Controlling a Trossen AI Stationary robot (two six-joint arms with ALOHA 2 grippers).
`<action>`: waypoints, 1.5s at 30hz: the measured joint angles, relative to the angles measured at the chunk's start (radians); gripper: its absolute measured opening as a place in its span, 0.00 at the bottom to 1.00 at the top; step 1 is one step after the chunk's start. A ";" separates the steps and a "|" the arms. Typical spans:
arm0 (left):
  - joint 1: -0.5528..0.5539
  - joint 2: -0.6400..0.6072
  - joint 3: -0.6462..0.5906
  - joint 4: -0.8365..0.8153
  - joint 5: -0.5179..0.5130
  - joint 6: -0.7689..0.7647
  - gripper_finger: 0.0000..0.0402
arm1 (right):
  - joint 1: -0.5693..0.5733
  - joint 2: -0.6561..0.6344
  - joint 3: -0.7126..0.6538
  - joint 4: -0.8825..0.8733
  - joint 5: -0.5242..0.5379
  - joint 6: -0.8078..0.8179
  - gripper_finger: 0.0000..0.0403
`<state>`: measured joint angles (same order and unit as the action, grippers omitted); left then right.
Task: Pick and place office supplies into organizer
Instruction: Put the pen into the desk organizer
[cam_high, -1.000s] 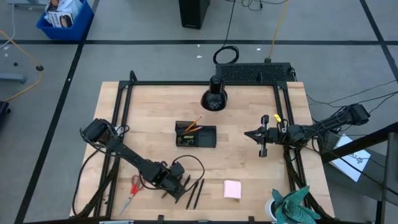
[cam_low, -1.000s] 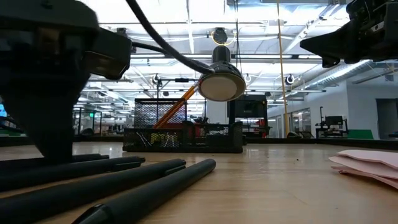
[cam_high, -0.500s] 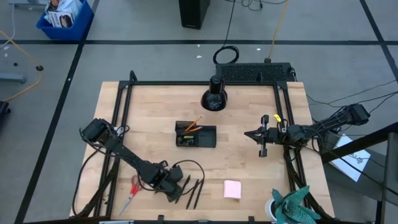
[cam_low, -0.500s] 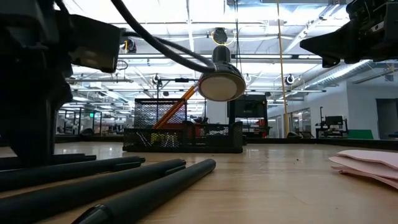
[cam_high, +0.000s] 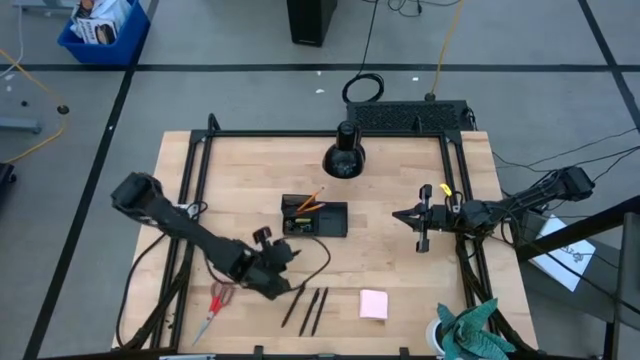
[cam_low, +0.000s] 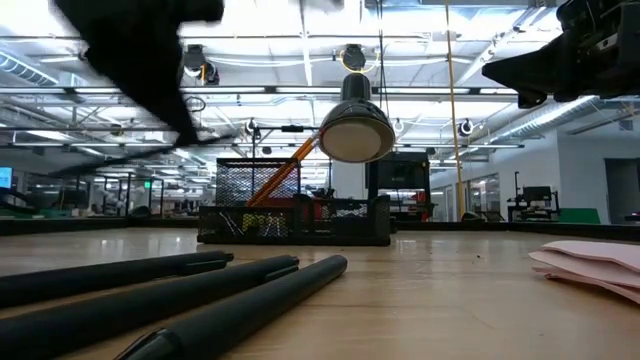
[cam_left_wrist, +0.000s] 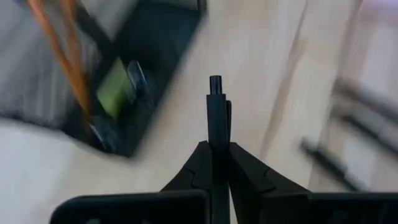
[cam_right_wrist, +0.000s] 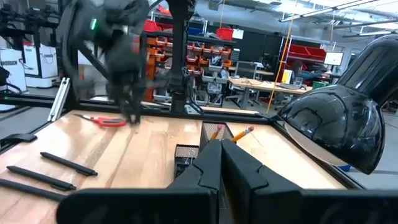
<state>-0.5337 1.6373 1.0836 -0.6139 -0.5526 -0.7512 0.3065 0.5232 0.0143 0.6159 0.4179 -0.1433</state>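
My left gripper (cam_high: 288, 252) hangs above the table just near-left of the black organizer (cam_high: 315, 217), shut on a thin black pen (cam_left_wrist: 215, 106). The organizer holds two orange pencils (cam_left_wrist: 65, 59) and a yellow-green bit (cam_left_wrist: 115, 93). Three more black pens (cam_high: 308, 309) lie flat near the front edge, with the red-handled scissors (cam_high: 212, 305) to their left and the pink sticky-note pad (cam_high: 373, 304) to their right. My right gripper (cam_high: 420, 218) waits shut at the table's right side, holding nothing. My left gripper pinches the pen's shaft (cam_left_wrist: 216, 134) between its two fingers. The pen lies along the fingers and sticks out past their tips, its free end (cam_left_wrist: 215, 82) pointing ahead. The fingers slant down toward the organizer, and the pen is lifted clear of the table.
A round black cone-shaped object (cam_high: 344, 155) stands at the far middle of the table. A black frame (cam_high: 200, 150) runs along the table's edges. Bare wood (cam_high: 390, 260) lies between the organizer and the pink pad.
My left gripper has risen from among the pens near the front edge and gone toward the far edge, nearer the organizer, rolling its wrist on the way. A black pen has come up with it, lifted clear. The other pens stay where they were.
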 joint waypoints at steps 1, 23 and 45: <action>0.008 -0.029 0.001 0.024 -0.024 0.050 0.05 | 0.000 0.000 0.000 0.000 0.000 0.000 0.01; 0.426 -0.329 -0.118 0.631 0.267 0.807 0.08 | 0.000 0.002 0.000 0.008 0.000 -0.017 0.01; 0.689 -0.285 -0.587 1.327 0.631 0.820 0.08 | 0.000 0.003 0.000 0.024 0.000 -0.055 0.01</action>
<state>0.1550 1.3524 0.4969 0.7127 0.0788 0.0692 0.3065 0.5259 0.0143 0.6398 0.4179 -0.1982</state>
